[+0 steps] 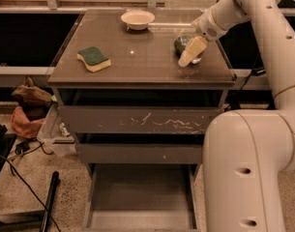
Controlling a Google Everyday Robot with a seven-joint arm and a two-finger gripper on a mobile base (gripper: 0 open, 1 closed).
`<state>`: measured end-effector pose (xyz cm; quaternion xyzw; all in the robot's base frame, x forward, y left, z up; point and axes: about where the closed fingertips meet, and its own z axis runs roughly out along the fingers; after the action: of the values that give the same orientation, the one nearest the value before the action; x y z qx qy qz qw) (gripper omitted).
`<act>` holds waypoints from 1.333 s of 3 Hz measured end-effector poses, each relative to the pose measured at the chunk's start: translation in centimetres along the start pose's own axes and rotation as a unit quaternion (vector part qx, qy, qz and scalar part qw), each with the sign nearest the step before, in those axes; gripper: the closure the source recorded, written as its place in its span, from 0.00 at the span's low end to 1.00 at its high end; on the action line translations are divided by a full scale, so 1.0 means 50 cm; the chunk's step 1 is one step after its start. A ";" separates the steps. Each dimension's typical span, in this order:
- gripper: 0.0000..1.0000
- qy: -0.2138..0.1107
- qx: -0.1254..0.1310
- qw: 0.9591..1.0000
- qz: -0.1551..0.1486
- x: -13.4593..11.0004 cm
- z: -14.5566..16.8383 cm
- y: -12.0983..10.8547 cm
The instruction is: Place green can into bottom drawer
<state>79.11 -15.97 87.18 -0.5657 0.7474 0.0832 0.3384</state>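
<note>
The green can [182,44] lies on the cabinet top [137,57] near its right edge, dark green with a silvery end. My gripper [190,53] reaches in from the upper right and sits right at the can, covering its right side. The bottom drawer [142,193] is pulled out at the foot of the cabinet, with a bare flat floor and nothing in it.
A green-topped yellow sponge [93,58] and a white bowl [138,18] are on the cabinet top. The scratched-front drawer [142,120] and middle drawer [137,153] are shut. My white arm reaches up at the right. Bags [27,111] and a black pole [50,202] lie on the floor at the left.
</note>
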 end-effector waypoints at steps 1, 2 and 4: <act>0.00 0.004 -0.009 1.000 0.023 -0.002 0.008 0.000; 0.00 0.009 -0.020 0.999 0.045 0.007 0.027 0.005; 0.16 0.019 -0.039 0.996 0.077 0.041 0.080 0.015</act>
<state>79.82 -15.31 82.73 -0.5204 0.7913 0.1276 0.2945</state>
